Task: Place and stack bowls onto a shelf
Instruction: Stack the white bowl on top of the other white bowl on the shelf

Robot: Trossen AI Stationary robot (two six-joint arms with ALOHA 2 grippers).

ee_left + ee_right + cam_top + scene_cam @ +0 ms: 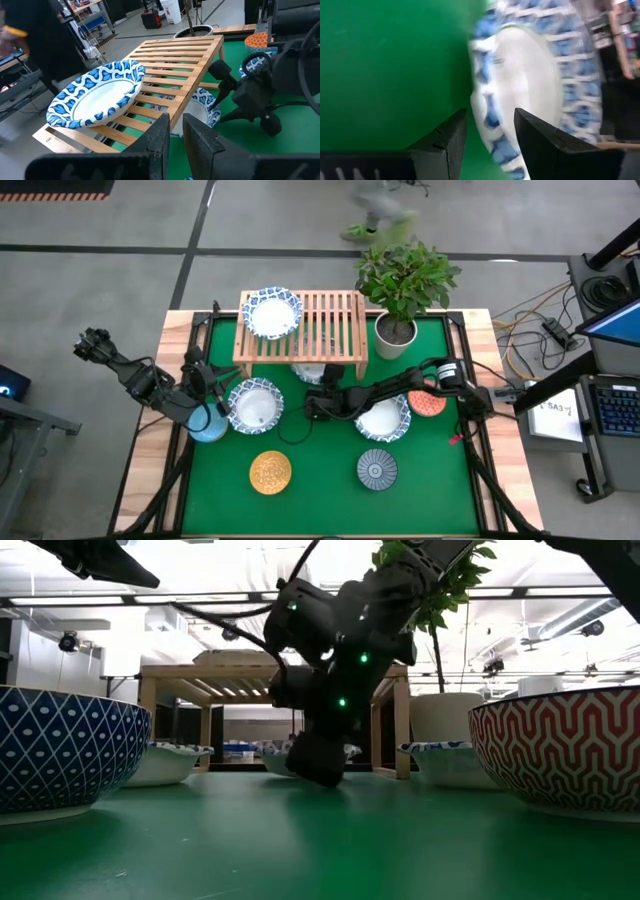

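The light-wood shelf (325,330) stands at the table's far middle, with one white bowl with a blue rim (272,313) resting on its slats. A second such bowl (312,374) sits under the shelf. My right gripper (316,404) reaches in low from the right, open, its fingers either side of that bowl's near rim (490,125). My left gripper (220,408) is shut down to a narrow slit (177,127). It is beside the left rim of a third white bowl (256,403) and above the light-blue bowl (207,427). My right gripper comes at the bowl under the shelf slanting downward and low over the table. One finger (451,142) is outside its rim (492,145) and one (537,137) is over its white inside. Whether either finger touches the rim, I cannot tell.
A fourth white bowl (383,419), the orange-red bowl (430,402), the mustard-yellow bowl (270,471) and the grey-blue patterned bowl (377,469) stand on the green mat. A potted plant (396,330) stands right of the shelf. Someone passes beyond the far edge (380,220).
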